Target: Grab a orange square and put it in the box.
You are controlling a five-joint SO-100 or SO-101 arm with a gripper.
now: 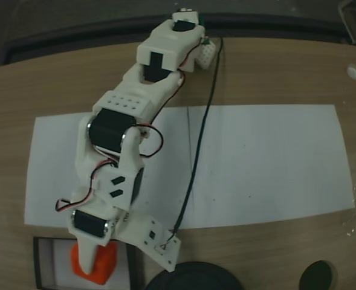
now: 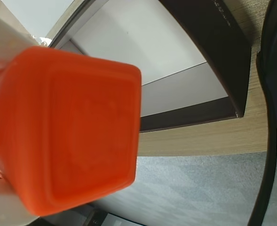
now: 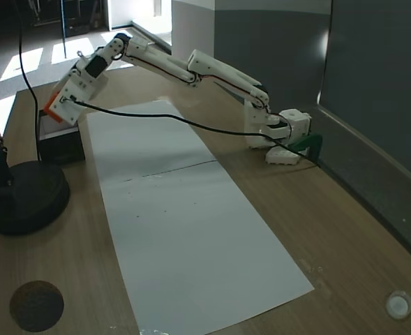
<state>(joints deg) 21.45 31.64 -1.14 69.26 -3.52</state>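
Note:
The orange square (image 1: 99,264) is in my gripper (image 1: 95,266), which is opening. In a fixed view it hangs over the pale floor of the box (image 1: 42,266), a shallow black-rimmed tray at the table's near left edge. In the wrist view the orange square (image 2: 72,132) looms large at the left, beside a white finger (image 2: 2,47), with the box's black rim (image 2: 218,52) and pale floor behind it. In the other fixed view my gripper (image 3: 55,105) is held a little above the box (image 3: 60,143), with a sliver of orange at its tip.
A long white paper sheet (image 1: 256,163) covers the middle of the wooden table. A round black base (image 1: 196,279) sits right beside the box, also seen as (image 3: 24,195). A smaller dark disc (image 1: 317,277) and a white cap (image 1: 353,71) lie farther off. A black cable (image 1: 199,151) crosses the paper.

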